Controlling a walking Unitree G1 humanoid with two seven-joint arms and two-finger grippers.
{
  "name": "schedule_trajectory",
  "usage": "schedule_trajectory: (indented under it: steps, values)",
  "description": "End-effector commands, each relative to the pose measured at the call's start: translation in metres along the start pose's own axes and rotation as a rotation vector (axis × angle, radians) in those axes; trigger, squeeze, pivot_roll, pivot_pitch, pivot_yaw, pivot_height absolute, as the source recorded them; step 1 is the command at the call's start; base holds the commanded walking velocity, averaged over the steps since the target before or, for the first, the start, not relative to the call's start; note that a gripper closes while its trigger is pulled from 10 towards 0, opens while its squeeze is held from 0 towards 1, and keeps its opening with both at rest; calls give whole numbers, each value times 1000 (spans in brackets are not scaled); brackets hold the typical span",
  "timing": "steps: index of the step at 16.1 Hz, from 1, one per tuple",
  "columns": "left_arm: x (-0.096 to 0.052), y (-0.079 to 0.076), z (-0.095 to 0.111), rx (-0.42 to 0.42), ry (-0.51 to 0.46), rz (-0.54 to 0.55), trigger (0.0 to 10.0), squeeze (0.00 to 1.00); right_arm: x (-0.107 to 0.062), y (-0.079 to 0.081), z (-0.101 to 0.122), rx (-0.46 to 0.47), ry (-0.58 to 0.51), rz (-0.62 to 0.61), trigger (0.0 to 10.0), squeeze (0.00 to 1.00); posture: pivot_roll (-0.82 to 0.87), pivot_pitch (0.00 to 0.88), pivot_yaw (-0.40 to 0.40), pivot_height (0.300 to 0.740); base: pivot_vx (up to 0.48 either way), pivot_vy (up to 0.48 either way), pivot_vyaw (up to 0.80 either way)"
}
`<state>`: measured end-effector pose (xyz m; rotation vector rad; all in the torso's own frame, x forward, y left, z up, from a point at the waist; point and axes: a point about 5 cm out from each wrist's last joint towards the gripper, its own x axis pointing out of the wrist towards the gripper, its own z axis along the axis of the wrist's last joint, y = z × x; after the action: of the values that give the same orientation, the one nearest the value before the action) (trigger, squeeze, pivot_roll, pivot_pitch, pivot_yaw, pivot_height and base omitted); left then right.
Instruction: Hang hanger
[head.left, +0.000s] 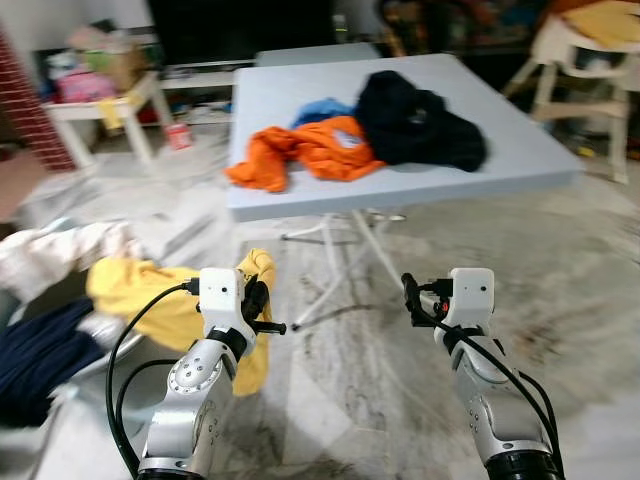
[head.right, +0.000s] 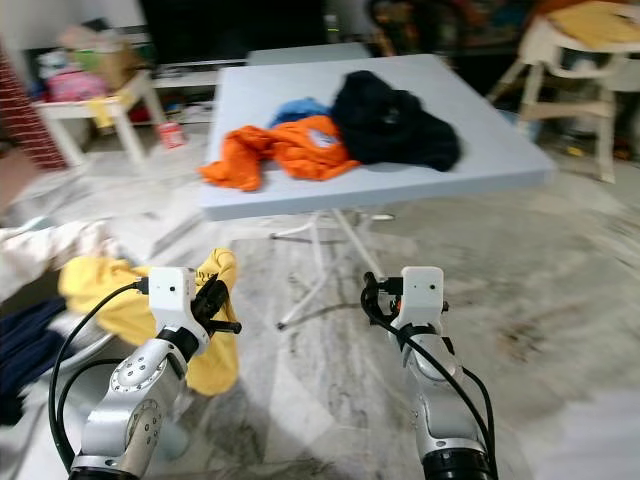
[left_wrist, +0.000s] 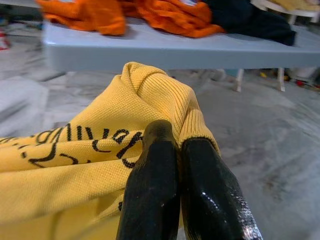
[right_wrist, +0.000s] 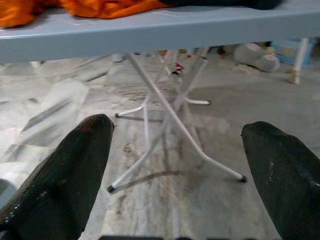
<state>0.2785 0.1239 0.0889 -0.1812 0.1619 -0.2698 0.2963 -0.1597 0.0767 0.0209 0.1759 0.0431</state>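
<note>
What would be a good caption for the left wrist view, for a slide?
Left gripper shut on a yellow shirt, before a grey table bearing orange clothes.

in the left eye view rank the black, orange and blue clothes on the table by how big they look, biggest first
1. Black garment, the largest.
2. Orange garment, close behind the black one and spread out flatter.
3. Blue garment, clearly the smallest, though the other two partly cover it, so its full size cannot be told.

The room is bright with soft, even light. The table (head.left: 400, 190) drops a pale shadow on the floor (head.left: 560, 300) under it. Both head pictures look smeared, most at the far left and the near edges. The yellow shirt (left_wrist: 75, 165) looks sharp up close.
</note>
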Motion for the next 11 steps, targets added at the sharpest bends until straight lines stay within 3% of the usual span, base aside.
schedule_trajectory:
  steps: [1,11]
  values:
    - [-1,-1,6,2,-33,-22,10000,0,0,1,-1,1,1,-5,10000,0,-113,0,56,740,296,0,-800]
    - [0,-7,5,5,-32,-59,10000,0,0,0,-1,-4,-1,-8,10000,0,-115,0,59,740,398,0,-788]
